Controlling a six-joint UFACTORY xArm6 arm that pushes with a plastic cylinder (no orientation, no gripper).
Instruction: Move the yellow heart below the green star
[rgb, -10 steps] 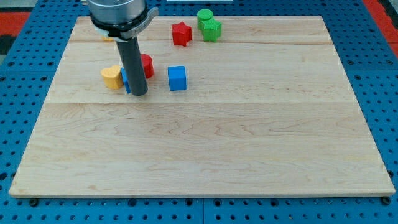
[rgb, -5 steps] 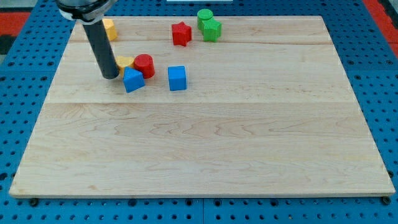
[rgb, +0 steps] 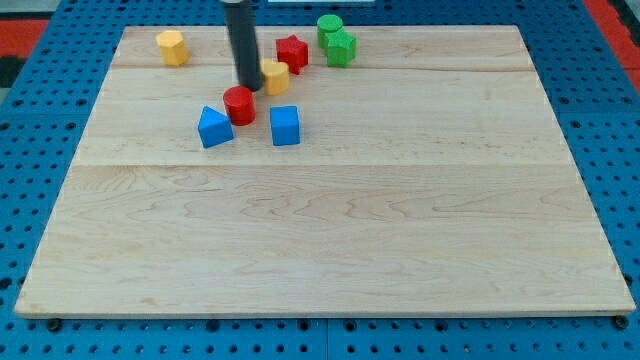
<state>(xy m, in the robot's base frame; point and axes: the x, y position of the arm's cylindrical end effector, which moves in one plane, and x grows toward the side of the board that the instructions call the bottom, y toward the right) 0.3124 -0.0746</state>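
Note:
The yellow heart (rgb: 274, 77) lies near the view's top, just left of and below the red star (rgb: 292, 54). The green star (rgb: 341, 47) sits to the right of the red star, with a green cylinder (rgb: 329, 26) right above it. My tip (rgb: 246, 86) is at the heart's left side, touching or nearly touching it, and just above the red cylinder (rgb: 239, 105). The heart is to the left of and a little below the green star.
A blue triangular block (rgb: 214, 127) and a blue cube (rgb: 285, 125) lie below the red cylinder. A yellow hexagonal block (rgb: 172, 47) sits at the board's top left. The wooden board (rgb: 330, 220) lies on a blue pegboard.
My tip has swung from the blue triangle's left side up and to the right. The yellow heart has moved right and up, from beside the red cylinder to beside the red star.

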